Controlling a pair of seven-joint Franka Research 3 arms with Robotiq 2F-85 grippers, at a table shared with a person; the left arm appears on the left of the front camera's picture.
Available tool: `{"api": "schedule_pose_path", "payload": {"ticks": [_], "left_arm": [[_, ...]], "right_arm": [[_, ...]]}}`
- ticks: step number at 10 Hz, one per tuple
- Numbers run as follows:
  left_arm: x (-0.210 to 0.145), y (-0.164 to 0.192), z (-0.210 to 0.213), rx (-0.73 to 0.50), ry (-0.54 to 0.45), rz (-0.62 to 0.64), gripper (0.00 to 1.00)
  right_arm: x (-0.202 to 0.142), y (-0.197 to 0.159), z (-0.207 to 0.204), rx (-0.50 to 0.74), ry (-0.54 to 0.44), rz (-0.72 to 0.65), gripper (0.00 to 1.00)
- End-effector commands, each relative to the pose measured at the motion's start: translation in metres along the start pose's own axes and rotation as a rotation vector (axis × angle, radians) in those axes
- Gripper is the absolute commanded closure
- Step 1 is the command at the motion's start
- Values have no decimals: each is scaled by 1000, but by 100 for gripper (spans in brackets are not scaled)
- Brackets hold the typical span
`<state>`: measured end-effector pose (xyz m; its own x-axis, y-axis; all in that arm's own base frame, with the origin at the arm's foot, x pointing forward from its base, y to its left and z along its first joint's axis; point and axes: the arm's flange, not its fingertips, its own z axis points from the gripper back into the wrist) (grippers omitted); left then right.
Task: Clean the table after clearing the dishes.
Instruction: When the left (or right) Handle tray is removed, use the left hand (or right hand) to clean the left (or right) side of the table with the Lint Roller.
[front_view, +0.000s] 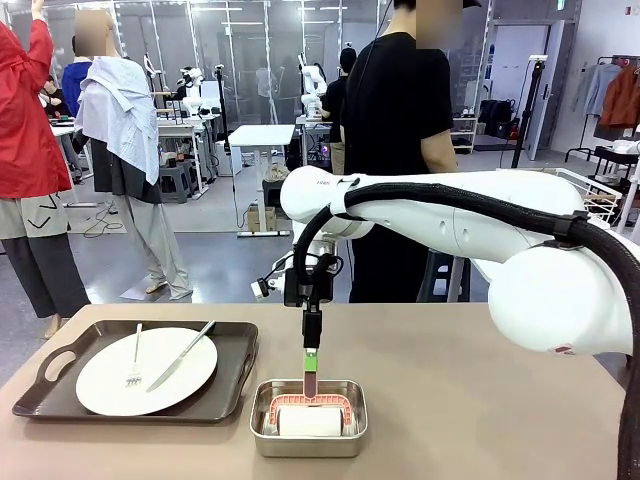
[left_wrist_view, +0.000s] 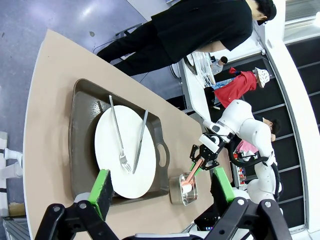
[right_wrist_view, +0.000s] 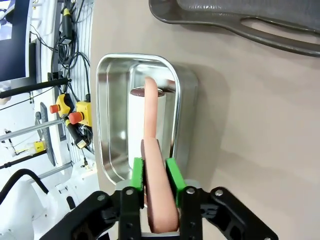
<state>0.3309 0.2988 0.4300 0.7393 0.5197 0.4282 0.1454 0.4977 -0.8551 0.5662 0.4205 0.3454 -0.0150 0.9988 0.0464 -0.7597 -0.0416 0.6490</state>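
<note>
- While held off to the side of the dark tray (left_wrist_view: 82, 135): left fingers (left_wrist_view: 102, 186) at full spread, holding nothing.
- On the left part of the desk (front_view: 450, 400): tray carrying one round white plate (front_view: 185, 385), bare of food, with fork (front_view: 136, 355) and knife (front_view: 180, 357) lying across it; not yet cleared away.
- Just right of the tray, a strip of desk between: small steel pan (front_view: 308, 447) holding a white block (front_view: 308, 422) under an arched pink handle (right_wrist_view: 151, 115).
- Over the pan: right fingers (right_wrist_view: 137, 172) slanting down, clamped shut on the pink handle.
- Judged step: taking up the wiping tool, though clearing looks unfinished.
- Next move probably calls for a straight lift clear of the pan walls, then a carry to bare desk.
- Right of the pan: matte tan desk, bare, no visible crumbs or stains.
</note>
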Motion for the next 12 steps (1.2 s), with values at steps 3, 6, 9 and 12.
{"api": "schedule_pose_path", "payload": {"ticks": [3,6,9,12], "left_arm": [[3,-2,3,-17,-5,-3,0],[3,-2,3,-17,-5,-3,0],[3,-2,3,-17,-5,-3,0],[3,-2,3,-17,-5,-3,0]], "right_arm": [[13,0,9,8,16,-32,100],[14,4,9,11,20,-44,98],[23,22,16,-6,25,-68,100],[28,95,56,-73,-1,-159,100]]}}
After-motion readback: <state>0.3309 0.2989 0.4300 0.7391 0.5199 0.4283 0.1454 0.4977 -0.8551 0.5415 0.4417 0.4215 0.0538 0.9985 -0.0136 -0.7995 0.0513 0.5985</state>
